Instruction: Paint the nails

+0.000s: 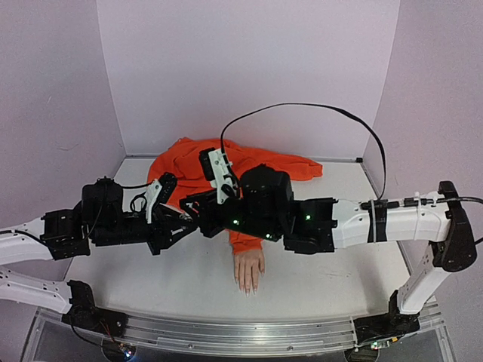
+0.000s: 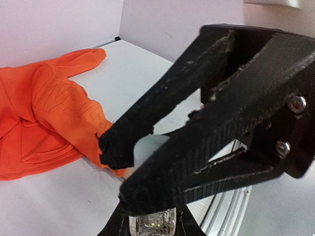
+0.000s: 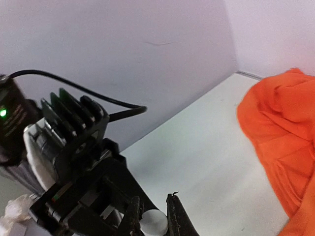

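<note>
The left claw (image 2: 152, 227) is clenched on a small clear bottle (image 2: 153, 220), which shows at the bottom edge of the left wrist view between its 2 dark fingers. The right claw (image 3: 153, 212) is clenched on the bottle's white cap (image 3: 152, 222), with 1 finger on each side of the round top. In the left wrist view, the right claw's 2 long black fingers reach in from the upper right and close on that cap just above the bottle.

From above, the 2 arms meet over the middle of the white worktop (image 1: 151, 279), the left arm from the left and the right arm from the right.

The mannequin hand (image 1: 249, 270) lies flat on the worktop, near and a little right of where the claws meet, its fingers pointing toward the near edge. The nails (image 1: 246, 289) are at those fingertips, too small to make out singly, and apart from both claws. The orange sleeve (image 1: 226, 162) runs from the wrist back under the arms and lies bunched toward the rear wall.
</note>
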